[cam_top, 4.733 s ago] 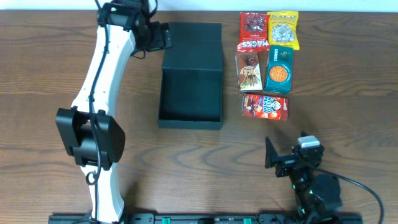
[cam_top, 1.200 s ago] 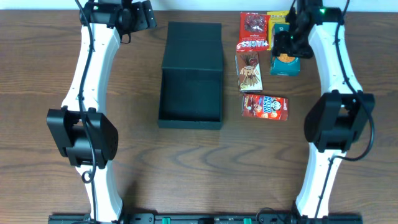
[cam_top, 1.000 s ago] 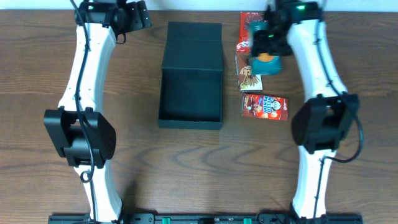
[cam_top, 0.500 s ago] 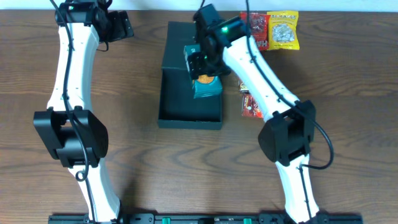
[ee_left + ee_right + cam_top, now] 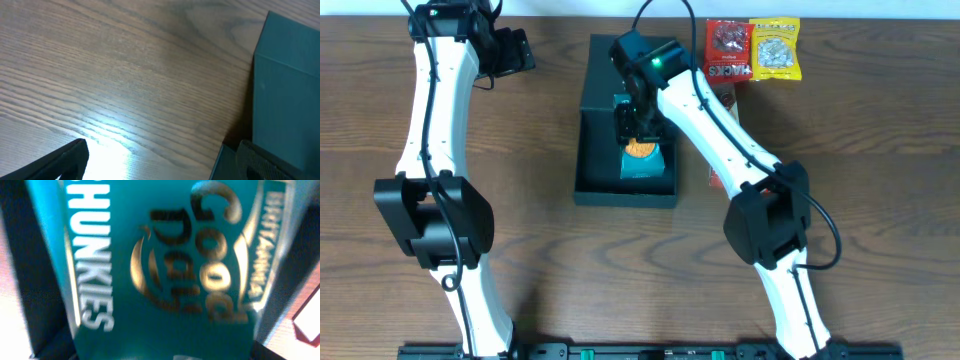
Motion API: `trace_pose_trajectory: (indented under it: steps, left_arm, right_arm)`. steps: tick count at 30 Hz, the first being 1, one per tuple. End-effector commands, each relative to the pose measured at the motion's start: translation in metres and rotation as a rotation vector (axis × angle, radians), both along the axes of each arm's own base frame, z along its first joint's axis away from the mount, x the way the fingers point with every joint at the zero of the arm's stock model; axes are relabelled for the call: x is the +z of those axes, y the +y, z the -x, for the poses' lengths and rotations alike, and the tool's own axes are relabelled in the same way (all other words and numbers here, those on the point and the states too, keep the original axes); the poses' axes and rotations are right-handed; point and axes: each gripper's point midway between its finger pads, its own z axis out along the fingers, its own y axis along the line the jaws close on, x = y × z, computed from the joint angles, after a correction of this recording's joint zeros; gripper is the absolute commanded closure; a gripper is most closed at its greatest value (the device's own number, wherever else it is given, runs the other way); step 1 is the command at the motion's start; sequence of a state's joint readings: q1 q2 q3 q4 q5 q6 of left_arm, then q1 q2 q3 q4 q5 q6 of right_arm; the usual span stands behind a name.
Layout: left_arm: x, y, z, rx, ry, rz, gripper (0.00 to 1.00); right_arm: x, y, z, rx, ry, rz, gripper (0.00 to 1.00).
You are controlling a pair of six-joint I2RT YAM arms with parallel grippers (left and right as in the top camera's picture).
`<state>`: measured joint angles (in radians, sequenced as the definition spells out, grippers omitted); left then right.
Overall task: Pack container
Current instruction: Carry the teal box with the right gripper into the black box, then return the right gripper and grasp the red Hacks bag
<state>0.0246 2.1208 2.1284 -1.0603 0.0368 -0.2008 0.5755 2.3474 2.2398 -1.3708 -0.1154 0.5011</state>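
The dark container (image 5: 590,150) lies open in the middle of the table, its flap lid (image 5: 620,75) folded back toward the far edge. My right gripper (image 5: 638,128) reaches down into it, shut on a teal snack packet (image 5: 641,160) that hangs over the right half of the box floor. That teal packet (image 5: 160,270) fills the right wrist view, blurred, with my dark gripper fingers on both sides of it. My left gripper (image 5: 510,50) hovers open and empty over bare table left of the lid. In the left wrist view, the left gripper (image 5: 165,167) has the container (image 5: 290,85) at its right.
A red packet (image 5: 727,52) and a yellow packet (image 5: 775,47) lie at the back right of the table. A brown packet (image 5: 729,97) and a red box (image 5: 714,178) peek out from under my right arm, right of the container.
My right arm carried the teal packet from the snack group on the right over to the container and lowered it inside. My left gripper shifted slightly left and stayed open.
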Motion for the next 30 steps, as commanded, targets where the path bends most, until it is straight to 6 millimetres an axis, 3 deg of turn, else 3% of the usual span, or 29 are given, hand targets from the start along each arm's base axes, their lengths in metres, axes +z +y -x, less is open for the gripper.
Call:
trace_pose_trajectory:
  steps: [1, 6, 10, 11, 13, 19, 23, 28, 30]
  left_arm:
    - [0.006, 0.005, -0.001, -0.009, -0.012, -0.026, 0.05]
    - [0.005, 0.005, 0.0, -0.009, -0.004, -0.026, 0.05]
    - [0.005, 0.005, 0.001, -0.009, -0.002, -0.025, 0.05]
    - [0.005, 0.005, 0.001, -0.009, -0.002, -0.025, 0.05]
    - [0.005, 0.005, 0.001, -0.009, -0.002, -0.025, 0.05]
    - [0.005, 0.005, 0.001, -0.009, -0.002, -0.025, 0.05]
    - [0.005, 0.004, 0.001, -0.009, -0.002, -0.025, 0.05]
    - [0.005, 0.003, 0.001, -0.012, -0.002, -0.019, 0.05]
    - [0.005, 0.003, 0.001, -0.012, -0.002, -0.019, 0.04]
  right_arm:
    - [-0.025, -0.01, 0.019, -0.096, 0.089, 0.069, 0.43]
    - [-0.038, -0.016, 0.028, -0.106, 0.13, 0.099, 0.46]
    - [-0.038, -0.017, 0.029, -0.105, 0.131, 0.101, 0.43]
    - [-0.038, -0.017, 0.029, -0.102, 0.132, 0.101, 0.37]
    - [-0.038, -0.017, 0.028, -0.088, 0.13, 0.1, 0.02]
    - [-0.031, -0.02, 0.021, -0.074, 0.109, 0.084, 0.01]
    - [0.013, -0.023, -0.005, -0.101, -0.001, 0.009, 0.01]
    - [0.099, -0.027, -0.058, 0.0, -0.3, -0.128, 0.01]
    - [0.125, -0.033, -0.077, 0.084, -0.429, -0.133, 0.01]
